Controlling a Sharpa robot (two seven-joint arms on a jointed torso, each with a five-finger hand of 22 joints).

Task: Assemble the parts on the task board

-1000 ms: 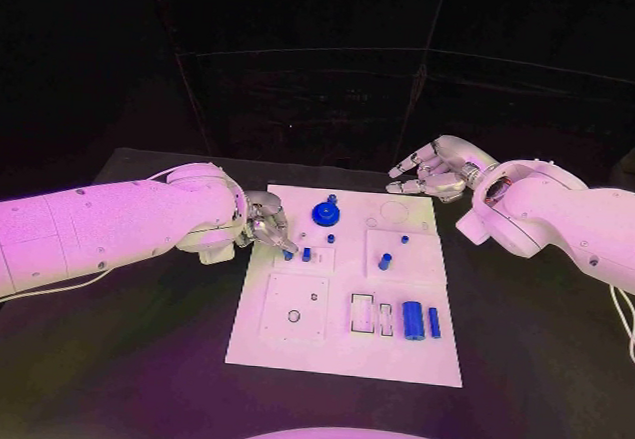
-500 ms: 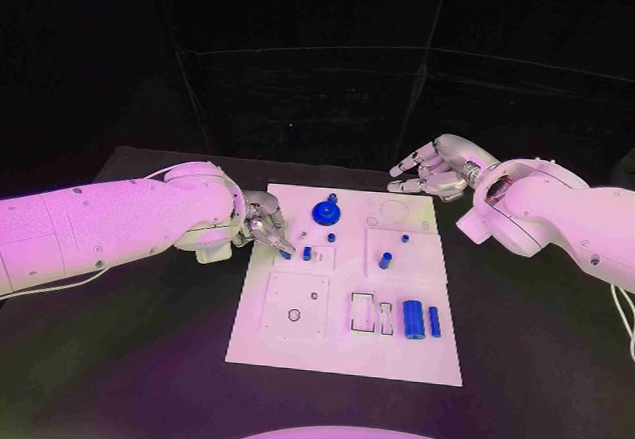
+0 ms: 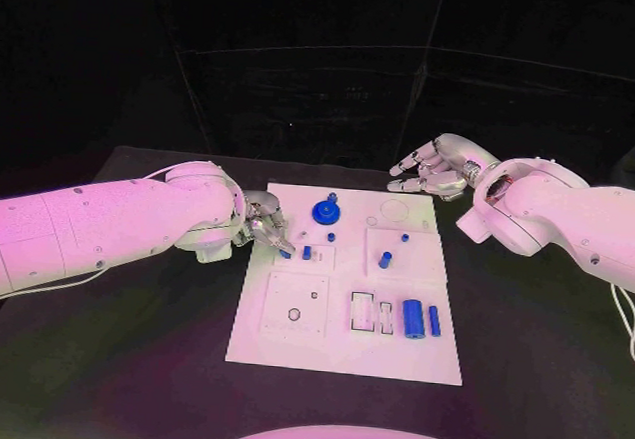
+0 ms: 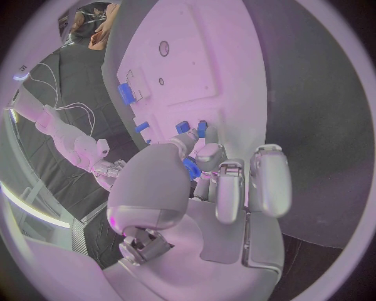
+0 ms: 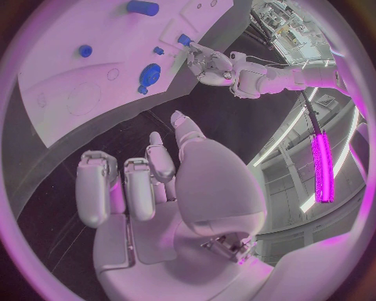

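Fingers (image 3: 276,239) of left hand (image 3: 264,222) pinch a blue part (image 3: 285,254).

The table (image 3: 135,369) is black, with a matte top. It runs out on every side from under what lies in its middle, and its far edge shows as a straight line against the dark behind it. Beyond that edge hangs a dark backdrop (image 3: 325,100), crossed by thin pale lines that may be seams or poles; the view is too dim there to tell which. A thin pale cable (image 3: 631,334) loops down over the table near its right side. From the right wrist, a bright glowing light bar (image 5: 321,169) stands upright in the room.
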